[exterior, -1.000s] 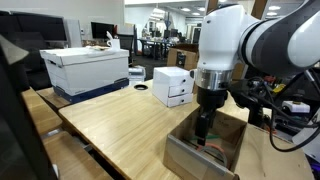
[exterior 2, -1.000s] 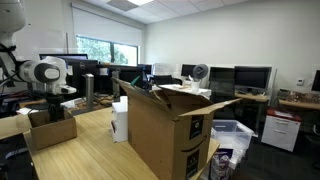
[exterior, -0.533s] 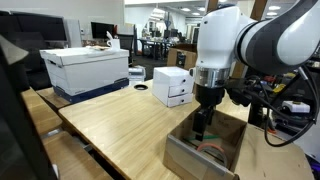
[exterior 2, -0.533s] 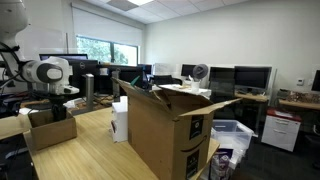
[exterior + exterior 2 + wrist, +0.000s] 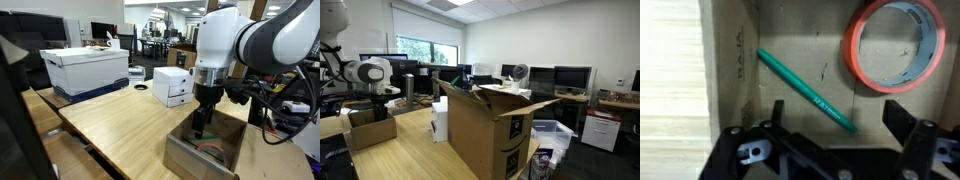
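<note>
My gripper (image 5: 837, 118) hangs open inside a shallow cardboard box (image 5: 188, 158) on the wooden table, with nothing between its fingers. On the box floor a green pen (image 5: 805, 92) lies diagonally, and its lower tip sits just in front of the gap between the jaws. An orange tape roll (image 5: 854, 55) lies flat in the far right corner of the box, apart from the pen. In both exterior views the gripper (image 5: 203, 128) (image 5: 375, 100) reaches straight down into the box (image 5: 370, 130).
A large white box (image 5: 85, 68) and a small white box (image 5: 173, 86) stand further along the table (image 5: 110, 125). A tall open cardboard box (image 5: 485, 130) stands at the table's other end. Cables and equipment crowd the space behind the arm.
</note>
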You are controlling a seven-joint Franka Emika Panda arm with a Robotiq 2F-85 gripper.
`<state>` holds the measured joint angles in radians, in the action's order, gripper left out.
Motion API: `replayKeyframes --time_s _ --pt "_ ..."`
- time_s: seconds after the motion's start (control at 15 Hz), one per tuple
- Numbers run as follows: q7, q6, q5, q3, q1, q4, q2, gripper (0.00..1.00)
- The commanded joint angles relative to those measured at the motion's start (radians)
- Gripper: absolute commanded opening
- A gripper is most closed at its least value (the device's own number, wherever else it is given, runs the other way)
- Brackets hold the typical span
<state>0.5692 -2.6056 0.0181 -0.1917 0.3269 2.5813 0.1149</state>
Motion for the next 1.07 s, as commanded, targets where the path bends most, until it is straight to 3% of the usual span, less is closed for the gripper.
replayKeyframes --time_s 0.0,1.0 --pt "-0.007 -0.026 -0.013 -0.003 -0.016 0.017 0.002 1.0" --pt "-0.007 -0.032 -0.011 0.001 -0.01 0.011 0.037 1.0"
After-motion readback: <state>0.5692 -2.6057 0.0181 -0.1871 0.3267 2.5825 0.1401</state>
